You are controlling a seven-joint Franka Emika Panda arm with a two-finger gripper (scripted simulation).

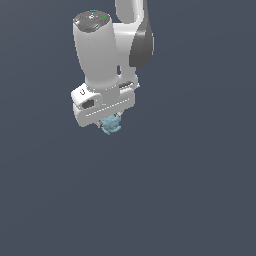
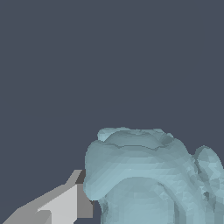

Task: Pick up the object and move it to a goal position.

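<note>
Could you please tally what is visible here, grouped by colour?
Pale teal: 1, the lumpy object under the end effector
White and grey: 1, the robot arm
Total: 2

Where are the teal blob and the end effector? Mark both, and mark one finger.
teal blob (image 1: 111,125), exterior view, its lumpy body showing below the hand.
end effector (image 1: 111,121), exterior view, just under the white hand.
finger (image 2: 65,203), wrist view, its pale flat face beside the blob.

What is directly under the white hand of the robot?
The pale teal object sits between the fingers of the hand. Only its lower part shows; the hand's body covers the rest. One finger touches it.
</note>
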